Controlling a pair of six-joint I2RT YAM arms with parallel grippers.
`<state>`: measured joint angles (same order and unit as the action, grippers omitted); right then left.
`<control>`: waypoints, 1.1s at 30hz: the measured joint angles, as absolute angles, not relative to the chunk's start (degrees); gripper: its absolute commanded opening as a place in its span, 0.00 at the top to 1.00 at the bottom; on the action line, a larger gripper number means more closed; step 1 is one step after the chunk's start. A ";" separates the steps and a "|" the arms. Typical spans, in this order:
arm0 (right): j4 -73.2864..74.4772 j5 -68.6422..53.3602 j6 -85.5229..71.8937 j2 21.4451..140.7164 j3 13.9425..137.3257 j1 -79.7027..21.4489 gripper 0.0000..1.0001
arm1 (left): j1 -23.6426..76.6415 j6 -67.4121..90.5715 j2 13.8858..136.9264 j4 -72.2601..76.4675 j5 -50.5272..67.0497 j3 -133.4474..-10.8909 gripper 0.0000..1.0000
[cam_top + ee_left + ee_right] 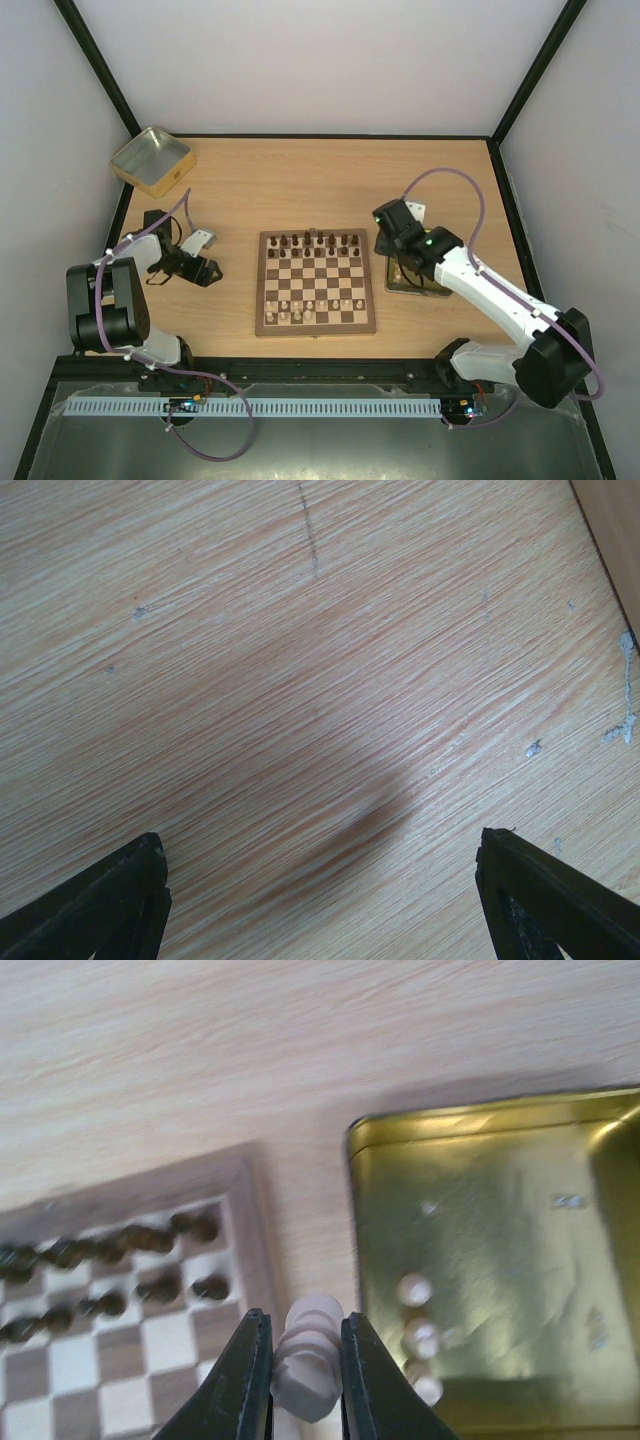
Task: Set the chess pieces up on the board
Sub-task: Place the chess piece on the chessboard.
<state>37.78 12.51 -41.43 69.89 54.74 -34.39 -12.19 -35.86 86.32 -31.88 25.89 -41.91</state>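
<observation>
Right gripper (305,1318) pinches 1 cream chessman (306,1370) near the gold tin (500,1210) holding 3 others; left gripper (320,838) gapes.

Left arm (105,310), right arm (490,290): white shells, black joints. Purple cable (455,172) looping along each. Left gripper (320,832): black wedge-shaped fingers (110,900). Green light (428,240) on right arm.

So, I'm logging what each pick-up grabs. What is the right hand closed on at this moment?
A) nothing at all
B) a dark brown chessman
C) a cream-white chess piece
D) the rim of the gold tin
C: in the right wrist view the right hand pinches a cream-white chess piece between its two fingers, with the board on one side and the gold tin on the other.
</observation>
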 measured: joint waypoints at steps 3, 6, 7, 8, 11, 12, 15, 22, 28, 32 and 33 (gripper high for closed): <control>39.33 13.28 -44.42 68.84 54.87 -40.45 0.91 | -12.19 -35.86 86.32 -31.88 25.89 -41.91 0.16; 40.97 14.15 -48.36 68.47 54.87 -46.98 0.91 | -12.19 -35.86 86.32 -31.86 25.89 -41.91 0.16; 41.78 14.59 -52.07 68.47 54.85 -52.82 0.91 | -12.19 -35.86 86.32 -31.86 25.89 -41.91 0.16; 41.78 14.59 -52.16 68.47 54.85 -52.95 0.91 | -12.19 -35.86 86.32 -31.86 25.89 -41.91 0.16; 41.80 16.16 -57.32 69.60 54.63 -60.42 0.92 | -12.19 -35.83 86.32 -31.88 25.89 -41.91 0.16; 41.67 16.19 -58.61 70.54 54.63 -63.20 0.92 | -12.19 -35.83 86.32 -31.86 25.89 -41.91 0.16; 41.15 15.77 -62.11 74.22 54.57 -69.43 0.92 | -12.19 -35.83 86.32 -31.83 25.89 -41.89 0.16; 38.83 15.27 -66.52 78.35 54.15 -73.21 0.92 | -12.19 -35.83 86.15 -31.66 25.89 -41.71 0.16; 37.56 14.96 -68.44 78.61 54.15 -75.37 0.92 | -12.19 -35.83 86.11 -31.59 25.87 -41.65 0.16; 37.21 14.94 -69.52 80.55 54.15 -78.19 0.92 | -12.19 -35.83 86.11 -31.59 25.87 -41.65 0.16; 37.21 14.92 -69.73 81.01 54.15 -78.52 0.92 | -12.19 -35.83 86.11 -31.59 25.87 -41.65 0.16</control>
<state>37.21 14.92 -69.73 81.01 54.15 -78.52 -12.19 -35.83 86.11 -31.59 25.87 -41.65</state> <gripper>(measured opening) 0.105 0.840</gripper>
